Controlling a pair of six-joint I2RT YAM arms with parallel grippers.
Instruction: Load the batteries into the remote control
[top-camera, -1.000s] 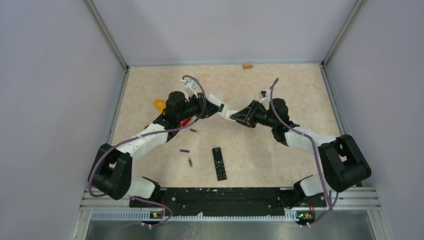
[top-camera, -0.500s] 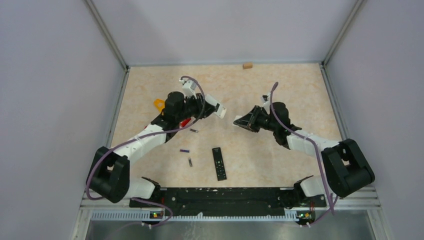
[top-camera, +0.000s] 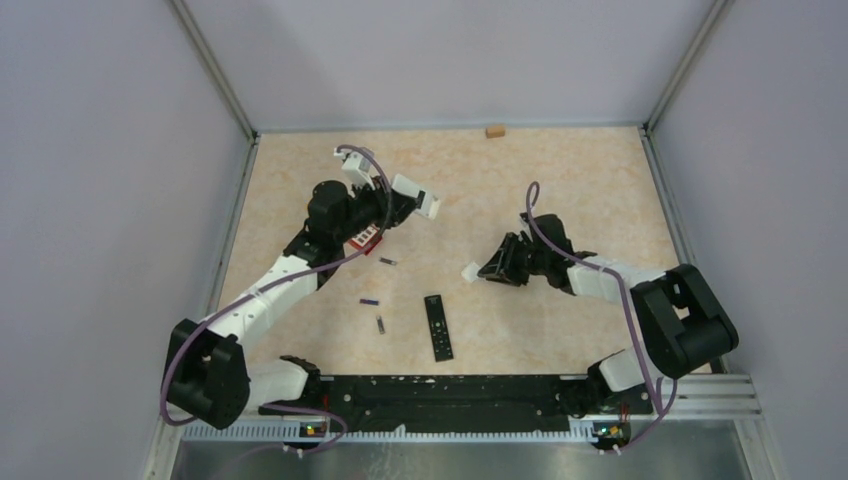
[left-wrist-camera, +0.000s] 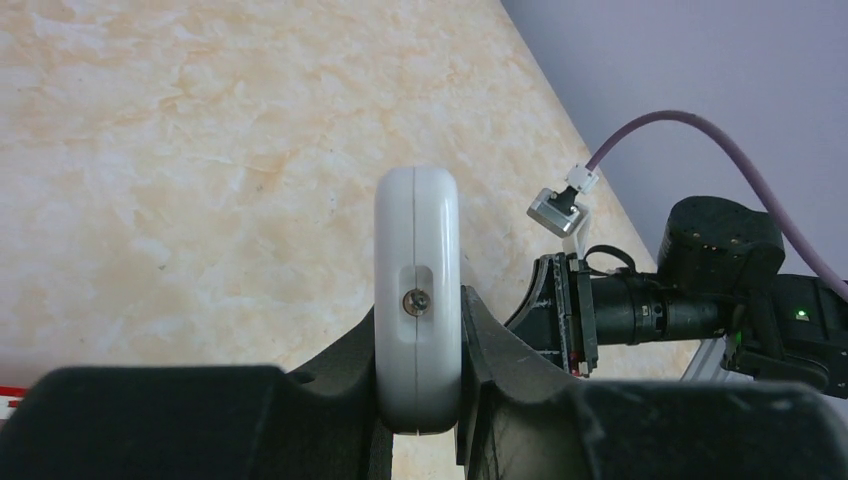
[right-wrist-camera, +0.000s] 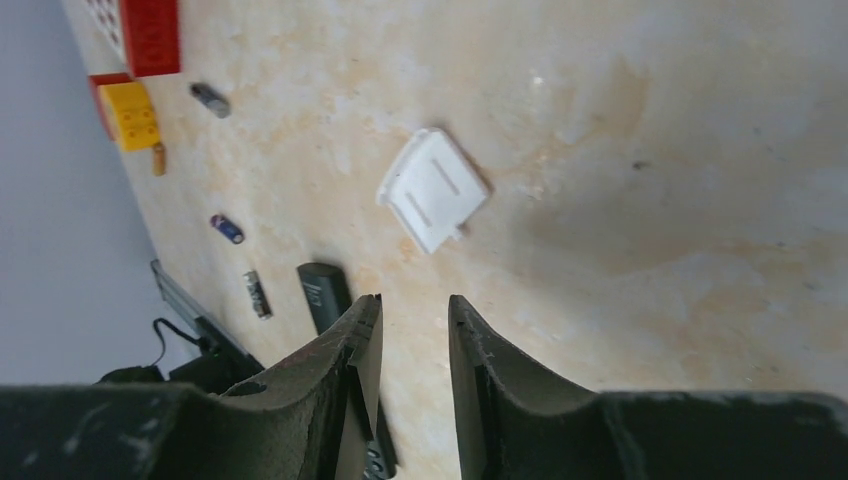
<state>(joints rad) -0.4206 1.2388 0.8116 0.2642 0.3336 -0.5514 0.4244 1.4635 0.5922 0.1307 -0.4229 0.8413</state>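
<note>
My left gripper is shut on a white remote control, seen edge-on with a screw facing the camera; from above the remote hangs over the table just left of centre, toward the back. A white battery cover lies flat on the table ahead of my right gripper, which is open with nothing between its fingers. From above the cover sits just left of that gripper. Three batteries lie loose left of centre, also in the right wrist view as small dark cylinders.
A black remote lies near the front centre, partly behind my right fingers. Red and yellow bricks sit by the left arm. A small tan block rests at the back edge. Walls enclose the table.
The two grippers pulled apart. My right gripper came down toward the table and opened, and the white cover now lies on the table. The left arm drew the white remote back and left.
</note>
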